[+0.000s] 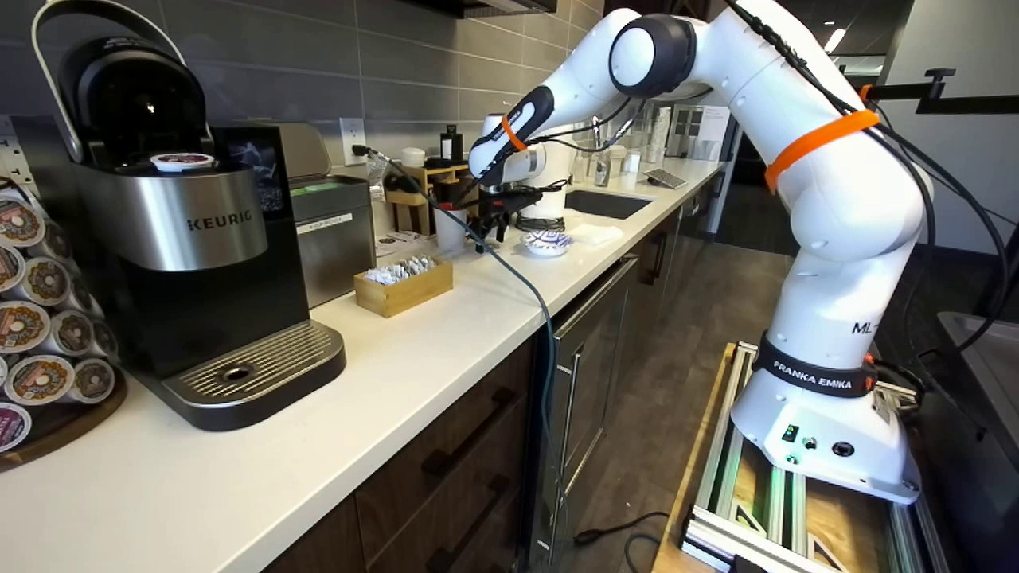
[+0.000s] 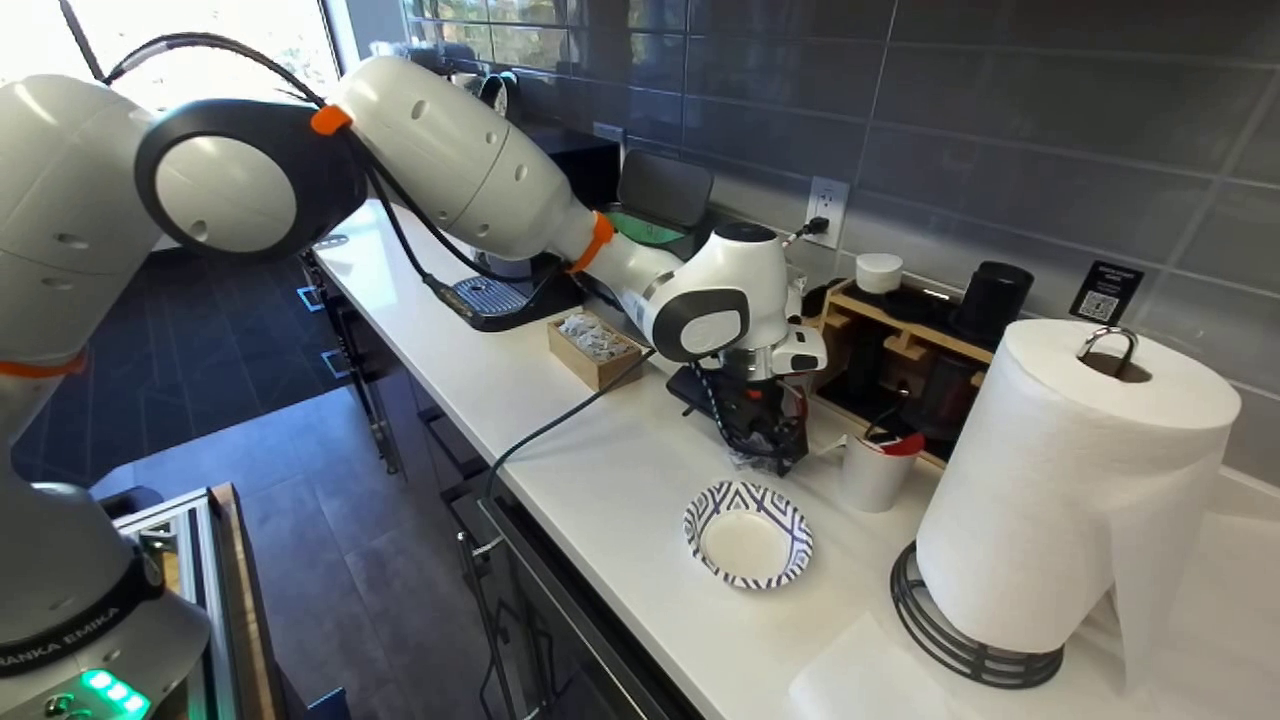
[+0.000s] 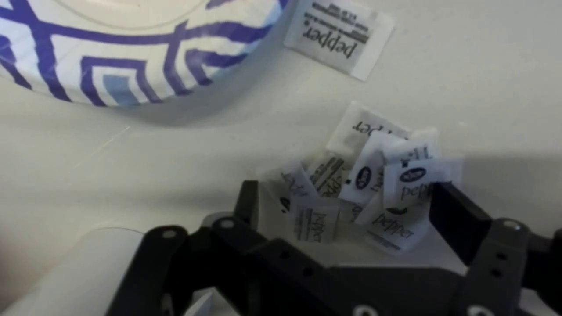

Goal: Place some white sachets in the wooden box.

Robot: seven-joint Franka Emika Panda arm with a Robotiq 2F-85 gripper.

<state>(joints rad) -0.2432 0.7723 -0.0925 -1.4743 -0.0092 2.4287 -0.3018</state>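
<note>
White sachets (image 3: pixel 369 175) lie in a loose, overlapping pile on the pale counter (image 3: pixel 505 109), as seen in my wrist view. Flat paper, dark print reading "pepper", a small dark oval on some, finer lines of text on others. Angles vary; several are partly covered by neighbours, so I cannot give a firm count. A single sachet (image 3: pixel 340 35) lies apart from the pile, just beside a blue-and-white patterned bowl (image 3: pixel 131 52), its lettering upside down in that view.

Wooden box (image 1: pixel 422 288): pale tan, on the counter near the coffee machine (image 1: pixel 215 318), heaped with pale packets, visible in both exterior views.

Pose: my arm (image 1: pixel 844 207) rises from its base beside the counter, elbow bent high, forearm slanting down over the worktop. In an exterior view my wrist (image 2: pixel 755 280) points downward, the gripper (image 3: pixel 351 208) low at the counter between box and bowl, near a white cup (image 2: pixel 875 475).

Grip: fingers (image 3: pixel 459 224) wide apart, pile showing between them. One fingertip overlaps a sachet's edge in the wrist view; contact I cannot tell.
</note>
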